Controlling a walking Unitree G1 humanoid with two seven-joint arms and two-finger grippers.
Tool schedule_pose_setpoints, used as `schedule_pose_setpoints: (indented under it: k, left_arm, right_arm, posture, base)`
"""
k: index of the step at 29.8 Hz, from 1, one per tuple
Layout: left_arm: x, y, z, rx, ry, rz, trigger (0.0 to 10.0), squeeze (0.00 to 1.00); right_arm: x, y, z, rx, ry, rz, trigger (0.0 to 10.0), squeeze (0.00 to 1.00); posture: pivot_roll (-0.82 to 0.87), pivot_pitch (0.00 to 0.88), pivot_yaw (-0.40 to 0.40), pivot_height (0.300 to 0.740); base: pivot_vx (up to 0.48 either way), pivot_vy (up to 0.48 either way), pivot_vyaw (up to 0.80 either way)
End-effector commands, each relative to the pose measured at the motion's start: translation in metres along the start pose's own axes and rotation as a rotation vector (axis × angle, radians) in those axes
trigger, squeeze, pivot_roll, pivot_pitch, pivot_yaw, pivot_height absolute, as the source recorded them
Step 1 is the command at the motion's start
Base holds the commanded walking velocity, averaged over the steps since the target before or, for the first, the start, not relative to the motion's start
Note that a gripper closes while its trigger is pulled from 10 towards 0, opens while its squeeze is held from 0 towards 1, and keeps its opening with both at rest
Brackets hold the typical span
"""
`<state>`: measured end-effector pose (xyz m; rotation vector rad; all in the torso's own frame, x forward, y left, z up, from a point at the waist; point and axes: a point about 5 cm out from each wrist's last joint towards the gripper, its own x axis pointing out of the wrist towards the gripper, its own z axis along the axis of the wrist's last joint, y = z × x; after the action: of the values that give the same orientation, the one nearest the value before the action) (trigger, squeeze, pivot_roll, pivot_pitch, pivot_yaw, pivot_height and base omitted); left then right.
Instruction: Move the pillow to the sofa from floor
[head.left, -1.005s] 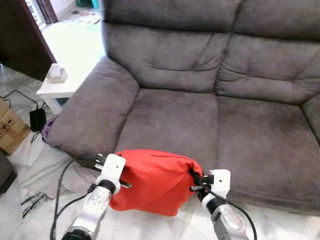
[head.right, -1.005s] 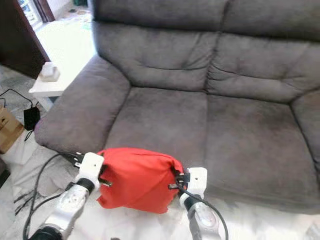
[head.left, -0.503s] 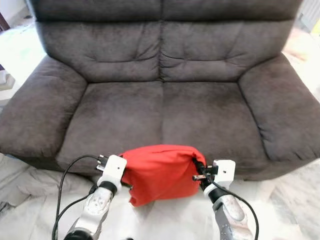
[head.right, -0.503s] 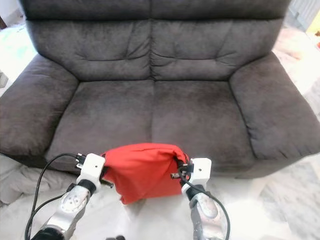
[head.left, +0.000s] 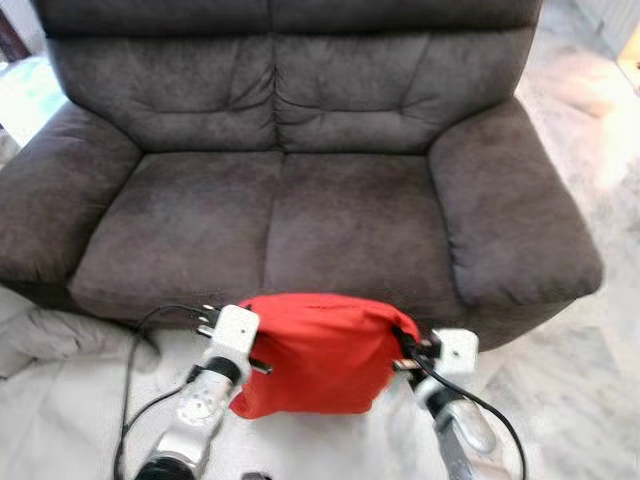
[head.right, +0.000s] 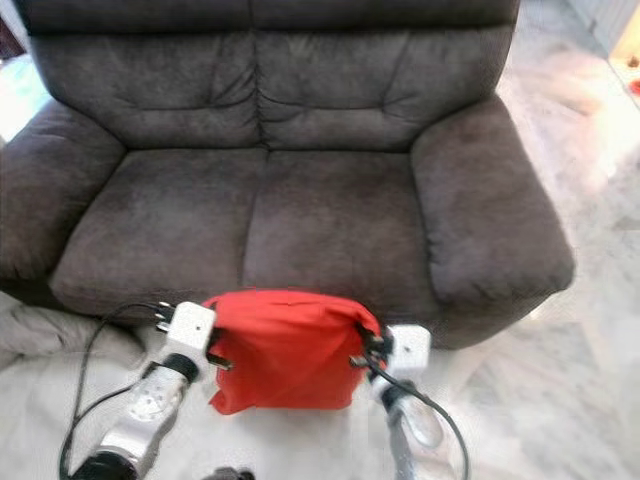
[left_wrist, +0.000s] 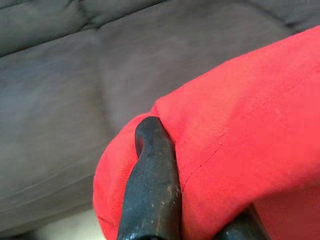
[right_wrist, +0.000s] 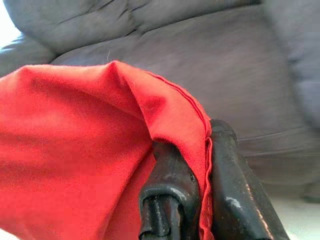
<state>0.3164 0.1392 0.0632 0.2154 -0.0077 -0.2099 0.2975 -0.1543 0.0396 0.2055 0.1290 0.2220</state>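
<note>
Before the grey sofa (head.left: 300, 200), plain red pillow (head.left: 315, 355), left fingers (left_wrist: 152, 190) and right fingers (right_wrist: 170, 185) pinching its ends

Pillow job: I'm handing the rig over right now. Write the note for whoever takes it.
Left gripper: shut on the pillow's left edge, fabric pinched between the fingers.
Right gripper: shut on the pillow's right edge.
Pillow: red, held off the floor between both grippers, hanging in front of the sofa's front edge, about level with the seat.
Done: pillow picked up, robot facing the sofa.
Left: carry the pillow forward over the seat cushions, lower it, open both grippers, pull the arms back.
</note>
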Motion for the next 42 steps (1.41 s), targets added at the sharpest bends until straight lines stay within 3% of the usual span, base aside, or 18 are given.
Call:
schedule_pose_setpoints:
  k: [1, 10, 20, 42]
  left_arm:
    - [-0.001, 0.020, 0.006, 0.002, -0.037, 0.067, 10.0, 0.00]
    - [0.000, 0.026, 0.020, -0.010, -0.106, 0.080, 10.0, 0.00]
    - [-0.002, 0.025, 0.018, -0.009, -0.098, 0.069, 10.0, 0.00]
    - [0.002, 0.029, 0.029, -0.014, -0.128, 0.099, 10.0, 0.00]
  right_arm:
    - [0.000, -0.001, 0.006, 0.014, -0.048, -0.027, 10.0, 0.00]
    - [0.001, -0.005, 0.009, 0.010, -0.060, -0.039, 10.0, 0.00]
    - [0.002, -0.004, 0.008, 0.003, -0.054, -0.041, 10.0, 0.00]
    - [0.007, 0.002, 0.021, -0.016, -0.108, -0.019, 10.0, 0.00]
  posture:
    - [0.02, 0.216, 0.050, 0.740]
    - [0.02, 0.201, 0.053, 0.740]
    - [0.02, 0.186, 0.056, 0.740]
    - [0.02, 0.211, 0.050, 0.740]
  base:
    - [0.000, 0.000, 0.00]
    - [0.000, 0.000, 0.00]
    - [0.000, 0.000, 0.00]
    - [0.291, 0.000, 0.00]
